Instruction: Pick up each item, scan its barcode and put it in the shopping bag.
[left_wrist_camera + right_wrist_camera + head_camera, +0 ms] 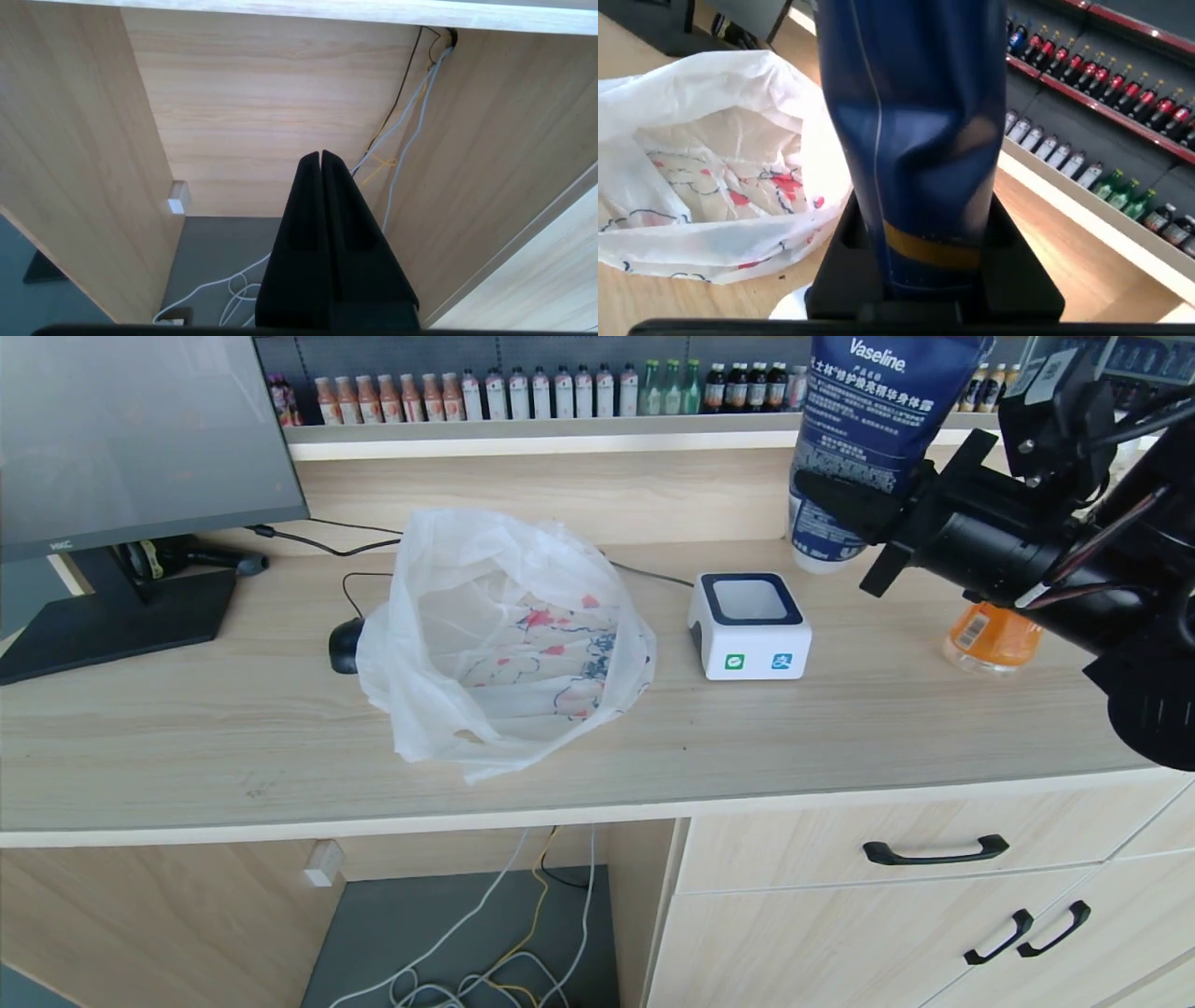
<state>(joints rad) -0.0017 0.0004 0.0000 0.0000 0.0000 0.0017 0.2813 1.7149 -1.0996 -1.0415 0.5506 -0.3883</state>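
A pale wooden desk (187, 728) runs below a shelf of bottles (523, 392), with a monitor (140, 429) at its left end. The bag (504, 635) sits mid-desk, mouth open and walls slack. Just to its right stands the scanner (749, 625), window facing up. The right gripper (854, 509) holds the blue tube (868, 420) in the air, cap down, above and to the right of the scanner, its jaws clamped across the soft lower body. An orange bottle (991, 635) stands on the desk under that arm. The left gripper (322, 224) hangs below the desk edge, jaws together.

The scan looks like the next step. The barcode side cannot be told, so the scan may fail if it faces away from the window. The soft body could slip in the clamp. A low sweep might knock the orange bottle or scanner, and the limp bag rim could fold under the tube.
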